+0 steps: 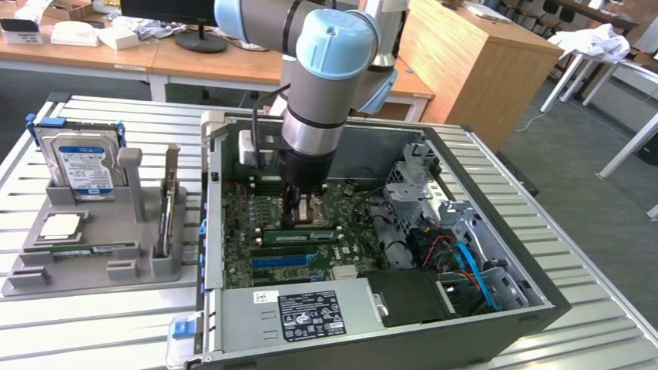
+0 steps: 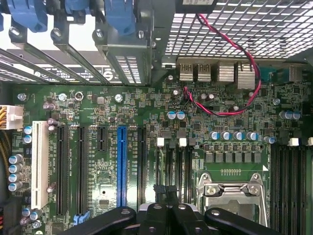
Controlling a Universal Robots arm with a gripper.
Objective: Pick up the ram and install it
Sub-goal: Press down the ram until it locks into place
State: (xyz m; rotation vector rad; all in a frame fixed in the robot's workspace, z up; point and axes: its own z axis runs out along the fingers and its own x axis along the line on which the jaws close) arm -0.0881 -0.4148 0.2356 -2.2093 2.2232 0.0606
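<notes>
The gripper (image 1: 304,217) hangs inside the open computer case (image 1: 535,297), low over the motherboard (image 1: 355,254), its fingers pressed together with nothing between them. The ram (image 1: 300,235), a green strip, sits seated in a slot just beside the gripper's tip.
</notes>
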